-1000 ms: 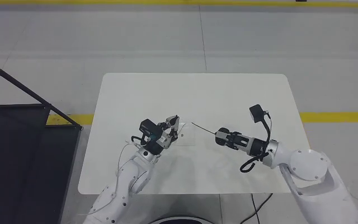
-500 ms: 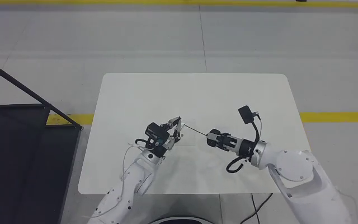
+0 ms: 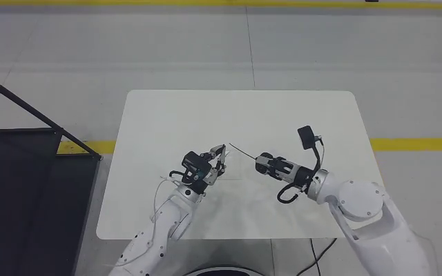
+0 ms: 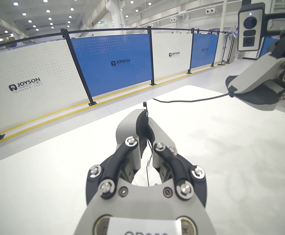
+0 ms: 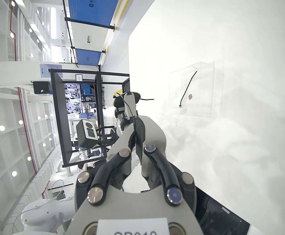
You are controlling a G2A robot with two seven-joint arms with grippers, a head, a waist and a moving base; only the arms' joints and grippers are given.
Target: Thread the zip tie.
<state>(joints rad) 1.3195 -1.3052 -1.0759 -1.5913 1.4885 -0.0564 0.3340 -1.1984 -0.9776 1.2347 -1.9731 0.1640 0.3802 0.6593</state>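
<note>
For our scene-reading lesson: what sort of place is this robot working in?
Probably an industrial test hall: the white table stands on a grey floor with a yellow line, blue and white perforated fence panels behind, ceiling lights high overhead.

Thin black zip tie point(image 4: 191, 100), held nearly level

Most of the tie point(image 4: 145, 104) is in plain view outside the closed left gripper point(image 4: 145, 116). The right gripper point(image 4: 231, 90) is cut off by the left wrist view's edge. In the top view the tie's head is too small to be made out.
</note>
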